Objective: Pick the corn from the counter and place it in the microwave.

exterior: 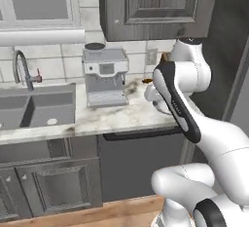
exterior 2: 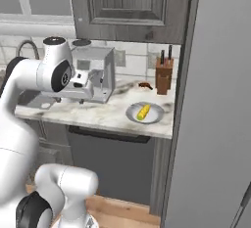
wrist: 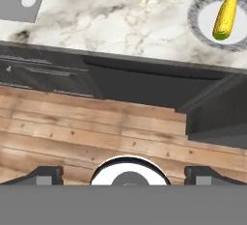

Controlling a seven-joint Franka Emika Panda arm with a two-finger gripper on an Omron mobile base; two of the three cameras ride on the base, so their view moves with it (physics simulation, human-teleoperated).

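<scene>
Reach hasn't really begun: the gripper (wrist: pixel 123 173) hangs wide open and empty out over the floor, the corn (exterior 2: pixel 143 112) lies on its plate (exterior 2: pixel 131 114) on the counter (exterior 2: pixel 98 112), so next it must swing across and drop over the cob.

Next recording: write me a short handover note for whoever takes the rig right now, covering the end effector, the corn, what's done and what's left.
End effector: open, holding nothing, well back from the counter, above the wood floor in the hand view.
Corn: lying on a grey-rimmed plate on the counter, near its right end by the knife block; untouched.
Done: nothing yet.
Left: reach to the corn, grasp it, carry it to the microwave, place it inside.
</scene>
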